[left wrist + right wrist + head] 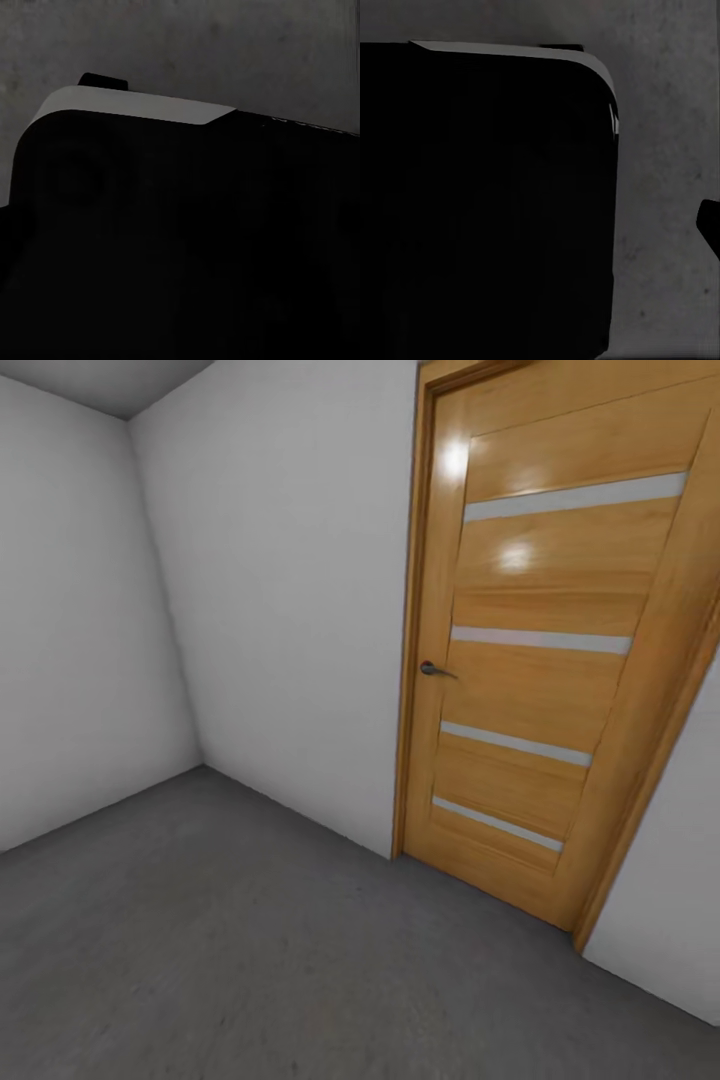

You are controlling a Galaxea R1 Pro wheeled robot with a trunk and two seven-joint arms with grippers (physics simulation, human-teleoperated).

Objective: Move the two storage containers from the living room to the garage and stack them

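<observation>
The two storage containers are out of view. The head view looks into a bare room with white-grey walls (280, 580) and a dark grey speckled concrete floor (250, 940), which fits the garage. In the left wrist view a black, white-edged part of my own body (180, 247) hangs close over the floor (225, 52). The right wrist view shows a similar black body part (480, 210) above the floor (667, 150). Nothing is held in any view.
A shut honey-brown wooden door (540, 660) with pale horizontal strips and a dark lever handle (432, 670) stands ahead on the right. A room corner lies at the far left, with a side wall (70, 610). Open floor stretches in front of me.
</observation>
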